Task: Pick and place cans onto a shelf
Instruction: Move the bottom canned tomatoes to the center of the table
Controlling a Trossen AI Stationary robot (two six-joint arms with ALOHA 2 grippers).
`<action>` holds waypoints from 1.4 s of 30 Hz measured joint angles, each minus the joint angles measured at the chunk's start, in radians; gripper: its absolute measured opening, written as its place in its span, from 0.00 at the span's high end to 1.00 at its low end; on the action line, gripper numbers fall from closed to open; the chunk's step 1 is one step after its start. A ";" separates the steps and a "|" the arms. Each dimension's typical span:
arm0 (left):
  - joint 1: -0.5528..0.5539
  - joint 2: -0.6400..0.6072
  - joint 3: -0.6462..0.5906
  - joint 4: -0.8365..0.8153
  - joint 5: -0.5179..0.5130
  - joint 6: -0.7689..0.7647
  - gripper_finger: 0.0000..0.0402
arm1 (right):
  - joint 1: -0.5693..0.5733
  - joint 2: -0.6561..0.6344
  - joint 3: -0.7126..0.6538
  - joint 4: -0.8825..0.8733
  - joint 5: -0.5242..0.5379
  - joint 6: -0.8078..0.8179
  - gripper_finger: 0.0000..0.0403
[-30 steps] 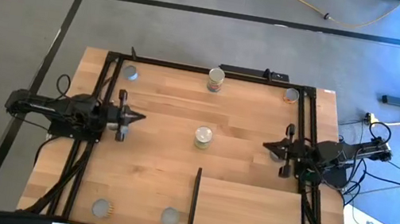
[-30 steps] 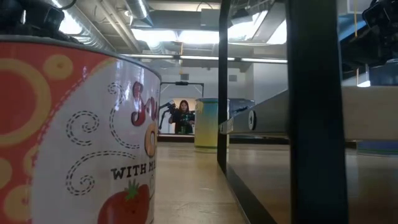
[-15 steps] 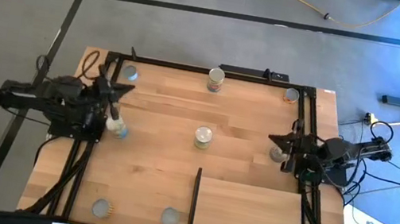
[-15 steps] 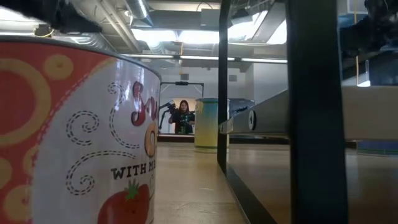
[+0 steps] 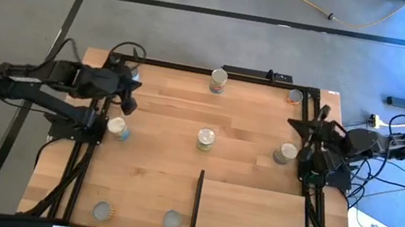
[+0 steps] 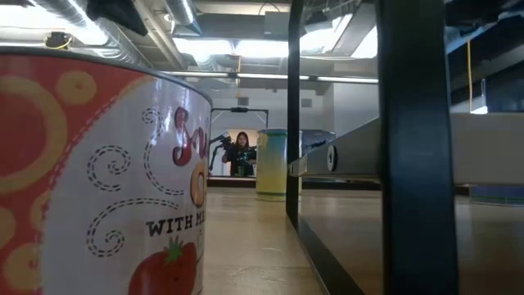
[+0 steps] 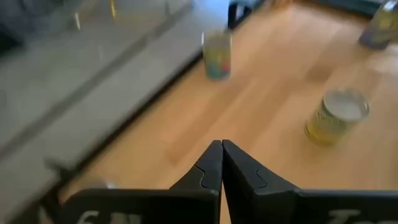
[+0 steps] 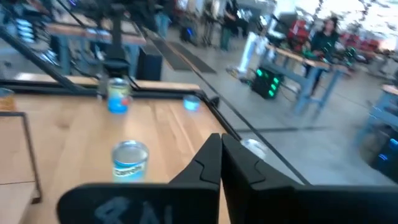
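Observation:
Several small cans stand upright on the wooden tabletop: one at the centre point(image 5: 205, 138), one at the far edge point(image 5: 218, 81), one at the left point(image 5: 116, 128), one at the right point(image 5: 286, 152) and two near the front point(image 5: 101, 211) point(image 5: 172, 220). The shelf point(image 5: 251, 217), with its black upright edge point(image 5: 196, 202), lies at the near right. My left gripper point(image 5: 129, 102) hangs shut above the table's left side, with nothing in it. My right gripper point(image 5: 298, 126) hangs shut over the right side, also with nothing in it. The left wrist view shows shut fingers point(image 7: 221, 152) and several cans point(image 7: 336, 115) point(image 7: 217, 53) beyond them.
Small cans sit in the far corners point(image 5: 130, 74) point(image 5: 295, 97). A black frame point(image 5: 217, 72) runs round the tabletop. In the low view a red can point(image 6: 98, 180) fills the left and the shelf's black edge point(image 6: 417, 147) the right. A person point(image 6: 242, 154) stands far behind.
Both arms have risen off the table, both grippers staying shut. My left gripper has swung up toward the far edge and turned, baring the left can beneath it. My right gripper has lifted and drawn toward the right edge, baring the right can.

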 joint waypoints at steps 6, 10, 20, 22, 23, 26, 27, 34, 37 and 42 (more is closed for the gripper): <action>0.066 0.131 0.111 -0.207 0.138 -0.184 1.00 | 0.000 0.163 0.170 -0.157 0.079 0.142 0.99; 0.110 0.183 0.124 -0.283 0.224 -0.231 1.00 | 0.000 0.267 0.263 -0.312 0.081 0.345 0.99; 0.130 0.196 0.123 -0.299 0.291 -0.099 1.00 | 0.000 0.364 0.340 -0.360 -0.092 0.537 0.99; 0.130 0.196 0.123 -0.303 0.292 -0.073 1.00 | 0.000 0.364 0.340 -0.359 -0.129 0.538 0.99; 0.130 0.196 0.123 -0.306 0.291 -0.078 1.00 | 0.000 0.364 0.339 -0.361 -0.137 0.547 0.99; 0.130 0.196 0.123 -0.325 0.290 -0.123 1.00 | 0.000 0.364 0.339 -0.361 -0.140 0.565 0.99; 0.130 0.196 0.123 -0.337 0.293 -0.146 1.00 | 0.000 0.364 0.339 -0.361 -0.140 0.566 0.99; 0.130 0.196 0.123 -0.436 0.382 -0.281 1.00 | 0.000 0.364 0.338 -0.361 -0.140 0.566 0.99; 0.130 0.196 0.123 -0.434 0.421 -0.355 1.00 | 0.000 0.364 0.338 -0.361 -0.140 0.566 0.99; 0.129 0.198 0.123 -0.439 0.505 -0.370 0.97 | 0.000 0.364 0.338 -0.360 -0.140 0.566 0.99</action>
